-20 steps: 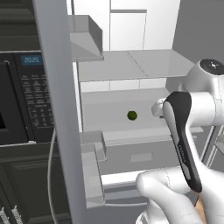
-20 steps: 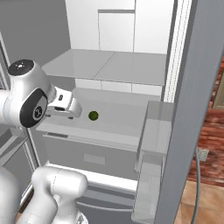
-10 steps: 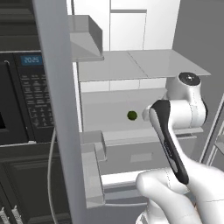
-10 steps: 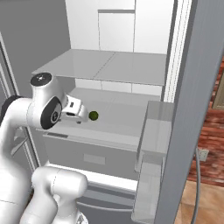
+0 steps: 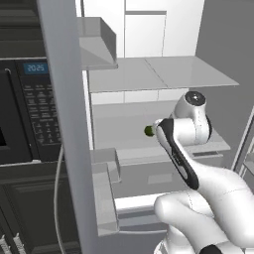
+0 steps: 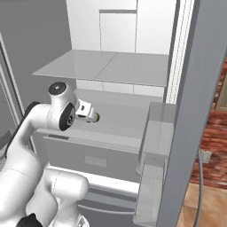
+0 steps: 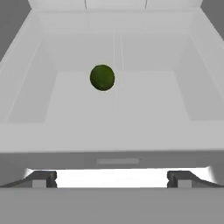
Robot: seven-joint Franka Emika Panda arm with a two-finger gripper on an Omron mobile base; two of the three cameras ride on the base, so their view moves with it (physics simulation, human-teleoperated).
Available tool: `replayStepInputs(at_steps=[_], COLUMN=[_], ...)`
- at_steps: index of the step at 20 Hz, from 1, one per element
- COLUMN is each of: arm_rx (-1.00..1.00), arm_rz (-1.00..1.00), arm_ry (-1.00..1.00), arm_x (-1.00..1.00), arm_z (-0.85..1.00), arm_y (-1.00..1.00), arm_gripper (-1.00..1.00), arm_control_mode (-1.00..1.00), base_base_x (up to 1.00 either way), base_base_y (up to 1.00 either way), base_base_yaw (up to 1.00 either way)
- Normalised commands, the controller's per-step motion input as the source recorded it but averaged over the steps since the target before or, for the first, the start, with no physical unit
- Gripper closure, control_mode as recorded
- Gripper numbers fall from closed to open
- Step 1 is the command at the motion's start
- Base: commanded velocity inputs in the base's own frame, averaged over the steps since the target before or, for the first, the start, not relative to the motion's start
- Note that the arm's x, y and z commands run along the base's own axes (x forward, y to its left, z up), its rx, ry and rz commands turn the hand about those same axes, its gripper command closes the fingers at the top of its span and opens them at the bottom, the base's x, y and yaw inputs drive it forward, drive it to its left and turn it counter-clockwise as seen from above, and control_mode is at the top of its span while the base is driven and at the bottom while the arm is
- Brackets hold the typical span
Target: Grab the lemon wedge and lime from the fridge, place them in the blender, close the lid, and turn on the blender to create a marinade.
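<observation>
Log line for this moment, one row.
phase: reaching into fridge | target: lime on shelf, untouched | claw: open, empty

The fridge (image 5: 163,34) has a pale, smooth, matt plastic-looking interior, its glass shelves (image 5: 163,72) look flat and faintly translucent, and its door bins (image 6: 155,146) show the same cloudy, clear-plastic look. The lime (image 7: 102,77) is dark green with a dull, slightly mottled skin, while the arm (image 5: 198,183) wears a glossy white shell with a black, satin-smooth panel. The microwave (image 5: 30,114) beside the fridge is matt black, and a rough red brick wall (image 6: 213,128) shows in the right base view.
</observation>
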Motion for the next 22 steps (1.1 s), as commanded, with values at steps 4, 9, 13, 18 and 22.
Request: replayStepInputs(at_steps=[4,9,13,18,22], arm_rx=[0.00,0.00,0.00,0.00,0.00], arm_rz=[-0.07,-0.02,0.00,0.00,0.00], arm_ry=[0.05,0.17,0.13,0.05,0.00], arm_x=[0.82,0.35,0.13,0.13,0.07], arm_z=[0.00,-0.19,-0.44,-0.38,-0.47], arm_y=[0.07,0.04,0.00,0.02,0.01], arm_gripper=[-1.00,-1.00,-1.00,-1.00,-1.00], arm_control_mode=[-1.00,-1.00,-1.00,-1.00,-1.00], base_base_x=[0.00,0.00,0.00,0.00,0.00], base_base_y=[0.00,0.00,0.00,0.00,0.00], base_base_yaw=[0.00,0.00,0.00,0.00,0.00])
